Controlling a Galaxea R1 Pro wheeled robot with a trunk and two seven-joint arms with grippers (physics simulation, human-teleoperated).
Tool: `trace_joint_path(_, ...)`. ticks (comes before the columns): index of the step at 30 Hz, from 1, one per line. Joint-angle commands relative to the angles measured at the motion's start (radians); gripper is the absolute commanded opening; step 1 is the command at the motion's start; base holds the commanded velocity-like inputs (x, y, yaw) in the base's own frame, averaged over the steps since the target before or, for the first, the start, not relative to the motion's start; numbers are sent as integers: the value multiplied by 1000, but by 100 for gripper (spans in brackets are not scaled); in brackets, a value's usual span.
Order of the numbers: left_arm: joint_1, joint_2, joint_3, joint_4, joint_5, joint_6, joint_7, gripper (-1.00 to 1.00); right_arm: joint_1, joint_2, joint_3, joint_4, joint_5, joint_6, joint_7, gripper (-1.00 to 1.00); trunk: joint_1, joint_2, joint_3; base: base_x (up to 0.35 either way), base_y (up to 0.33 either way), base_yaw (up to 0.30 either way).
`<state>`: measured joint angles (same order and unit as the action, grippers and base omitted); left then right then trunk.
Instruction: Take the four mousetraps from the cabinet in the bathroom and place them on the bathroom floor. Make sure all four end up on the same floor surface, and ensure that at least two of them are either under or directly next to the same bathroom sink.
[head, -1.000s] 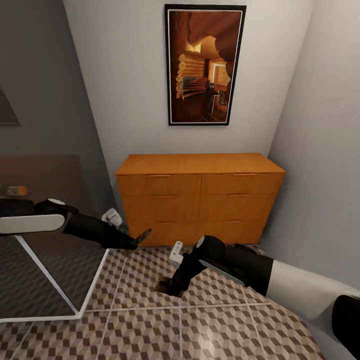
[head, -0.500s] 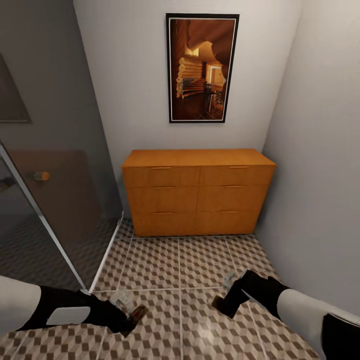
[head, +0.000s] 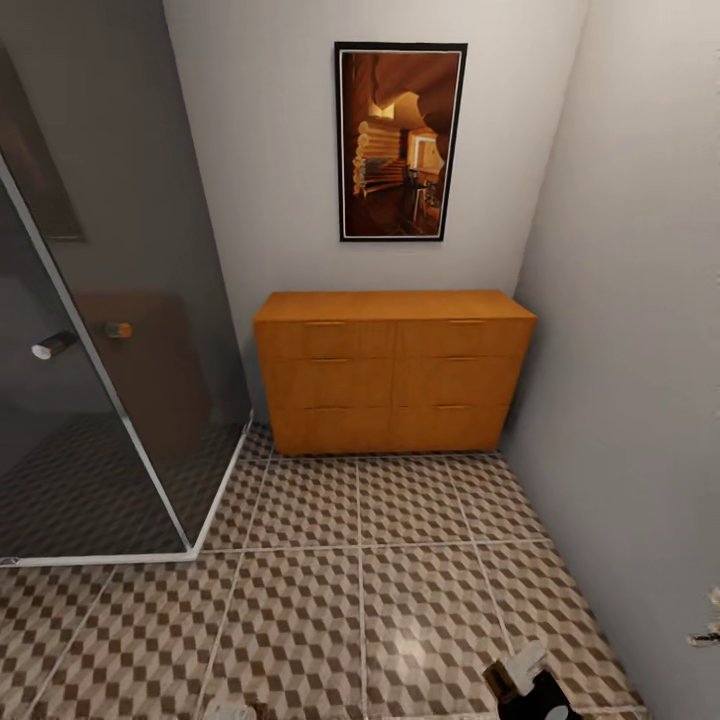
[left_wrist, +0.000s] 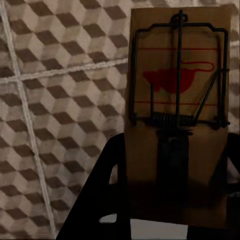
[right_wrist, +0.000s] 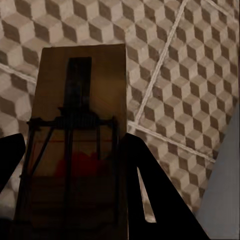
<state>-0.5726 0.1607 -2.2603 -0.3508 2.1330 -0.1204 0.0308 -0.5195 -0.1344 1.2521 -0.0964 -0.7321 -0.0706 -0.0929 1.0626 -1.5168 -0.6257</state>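
In the left wrist view, my left gripper (left_wrist: 175, 147) is shut on a tan wooden mousetrap (left_wrist: 177, 95) with a dark wire spring and a red mark, held above the cube-patterned bathroom floor (left_wrist: 60, 100). My right gripper (right_wrist: 72, 150) is shut on a second mousetrap (right_wrist: 80, 115), also over the tiles. In the head view the right gripper (head: 508, 680) peeks in at the bottom edge and a bit of the left gripper (head: 230, 710) shows at bottom left. The orange-brown cabinet (head: 395, 370) stands against the far wall, drawers closed. The sink is out of view.
A glass shower enclosure (head: 110, 380) with a white base rail fills the left side. A grey wall (head: 640, 350) runs close along the right. A framed picture (head: 400, 140) hangs above the cabinet. Open tiled bathroom floor (head: 360, 560) lies between me and the cabinet.
The whole head view has shifted back from the cabinet, so the camera moved. Both arms have dropped from mid-picture to the bottom edge, each still holding its mousetrap.
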Motion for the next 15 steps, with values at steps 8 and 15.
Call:
trace_joint_path(8, 28, 13, -8, 2, 147, -30, 116, -100, 83, -1, 9, 39, -69, -138, -10, -100, -1, -1, -1, -333, 0, 0)
trace_joint_path(15, 43, 12, -8, -8, 157, -31, 242, -100, 87, 5, 10, 39, -71, -146, -10, -100, -1, -1, -1, -261, 0, 0)
